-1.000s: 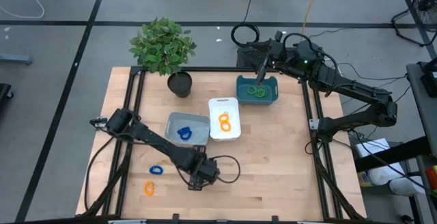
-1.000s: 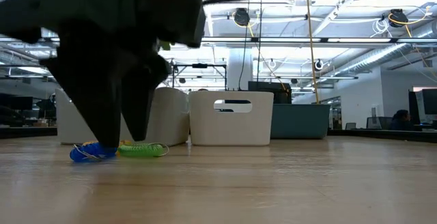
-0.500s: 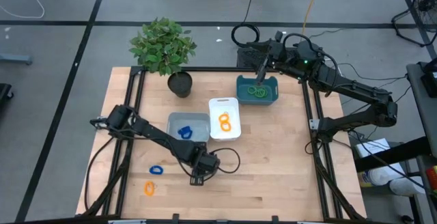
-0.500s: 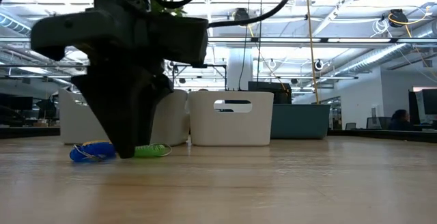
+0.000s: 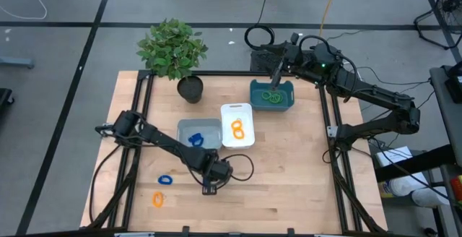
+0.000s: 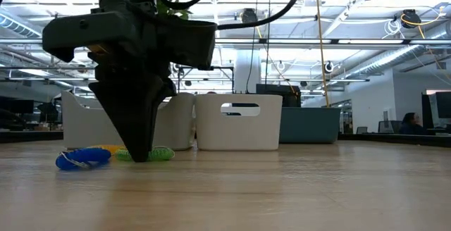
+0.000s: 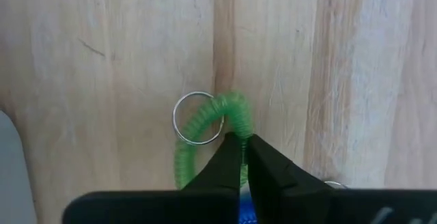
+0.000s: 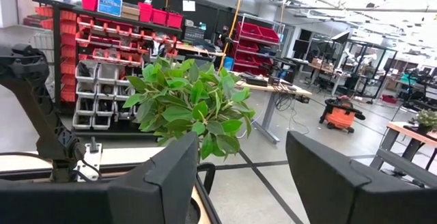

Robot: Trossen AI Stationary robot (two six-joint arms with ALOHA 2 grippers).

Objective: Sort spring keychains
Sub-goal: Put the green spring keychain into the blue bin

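Overhead cam looks down at a slant; low cam sits level on the table (image 6: pixel 296 196), both catching the white bin (image 5: pixel 237 126).

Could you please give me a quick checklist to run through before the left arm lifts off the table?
1. Left gripper shut on the green keychain: ok, fingers pinch the coil.
2. Blue keychain clear of the grip: not ok, it lies right by the fingers.
3. Teal tray reachable: not ok, the right gripper hovers over it, open.
4. Metal ring free of the table: cannot tell.
5. Orange keychain out of the lift path: ok.
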